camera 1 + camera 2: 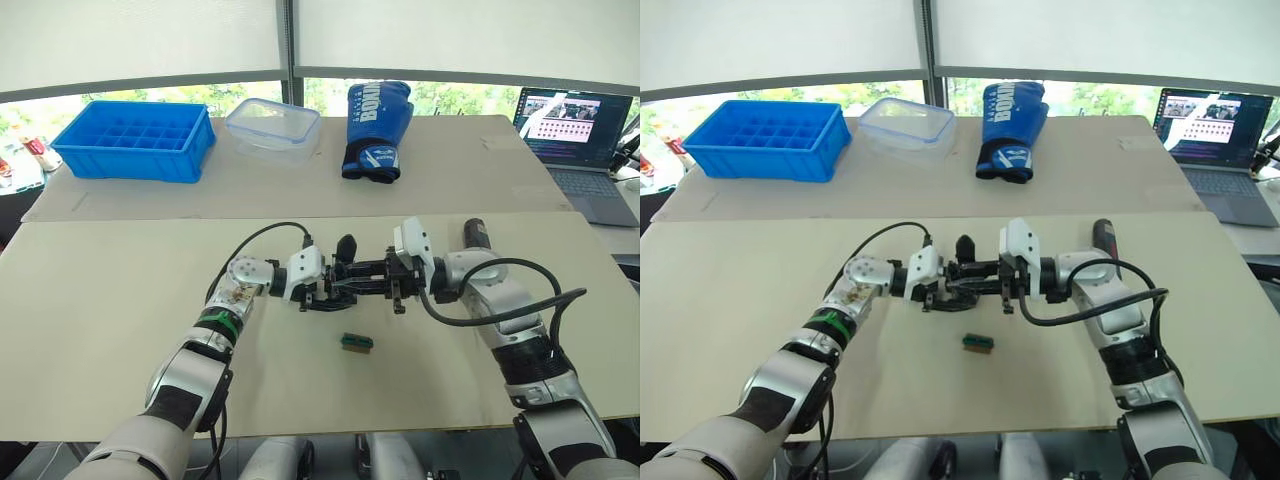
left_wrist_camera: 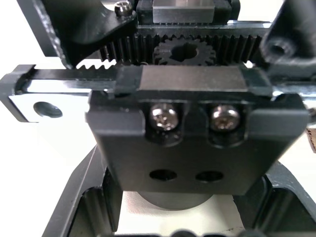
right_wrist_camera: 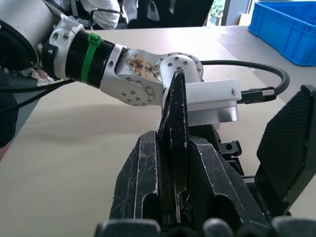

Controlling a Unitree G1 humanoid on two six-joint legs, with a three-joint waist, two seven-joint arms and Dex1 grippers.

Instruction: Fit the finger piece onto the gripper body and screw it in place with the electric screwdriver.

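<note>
Crate (image 1: 135,140) back left, clear tub (image 1: 273,128) and glove (image 1: 377,130) right of it, laptop (image 1: 572,135) far right

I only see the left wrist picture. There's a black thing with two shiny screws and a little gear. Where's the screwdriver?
Observer: The electric screwdriver lies on the table, just beyond the right arm, on the side farther from the robot.
Operator: What's the black thing I'm looking at?
Observer: That's the gripper body. It's at the middle of the table, with the left gripper at one side of it and the right gripper at the other.
Operator: Is anything else close by?
Observer: Yes, a small green-and-brown block lies on the table. It's nearer the robot than the gripper body and not touching it.
</note>
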